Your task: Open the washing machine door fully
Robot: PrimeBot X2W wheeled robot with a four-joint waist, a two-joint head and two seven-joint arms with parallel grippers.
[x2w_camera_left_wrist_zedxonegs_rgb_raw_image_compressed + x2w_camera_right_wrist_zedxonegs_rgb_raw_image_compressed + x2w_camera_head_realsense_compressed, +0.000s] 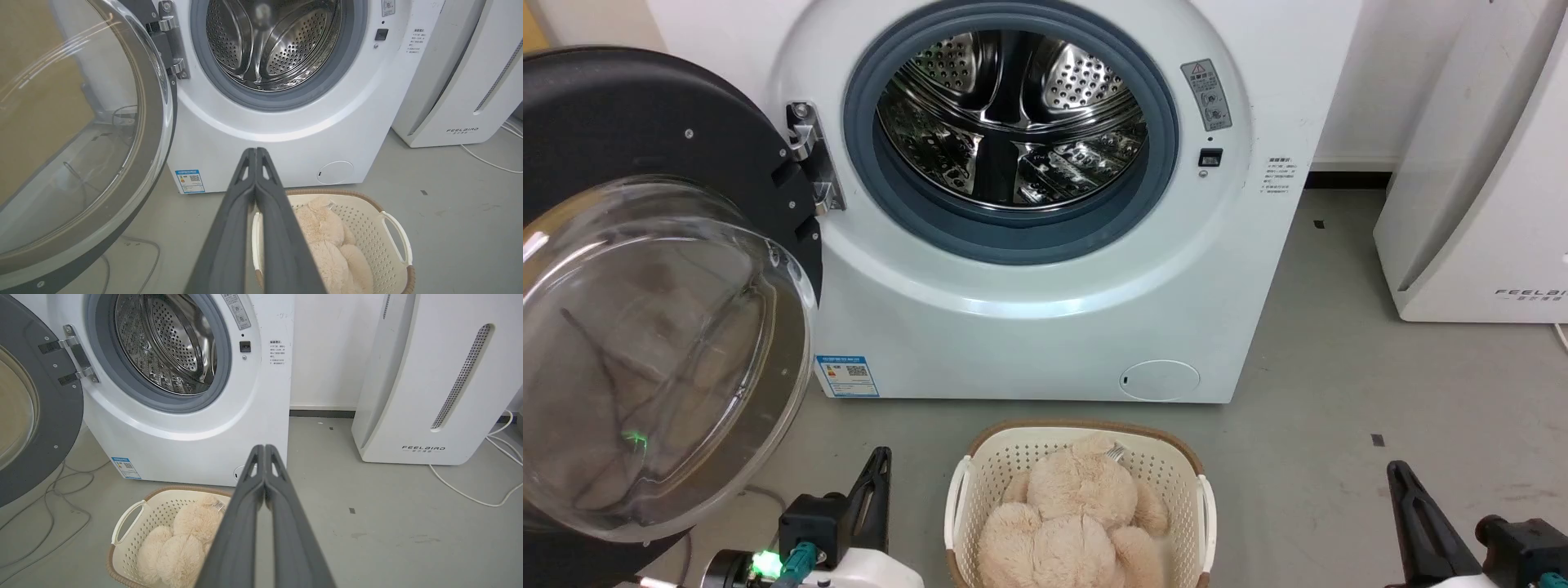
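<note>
Glass bulges toward the head camera from the washing machine door (645,122), which stands swung out to the left of the white washing machine (1029,327) on a metal hinge (809,155), with its matte dark-grey back and clear domed bowl (662,351) facing out. The steel drum (1013,114) and the blue-grey rubber ring (1013,237) around it lie fully uncovered, with nothing across the opening. Low on the machine's front are a blue label (847,376) and a small round white flap (1160,380). On the grey floor in front stands a cream perforated basket (1205,506) holding a beige plush toy (1078,506); it sits to the right of the door's edge and apart from it. A tall white appliance (1470,163) stands to the machine's right. The left gripper (255,152) is held low just left of the basket with its two fingers pressed together on nothing, near the door but not touching it. The right gripper (264,448) has its fingers together and empty too, well apart from the door. The door's left and lower edges run out of the head view, and the cables (49,498) on the floor behind its glass show only as warped dark lines.
</note>
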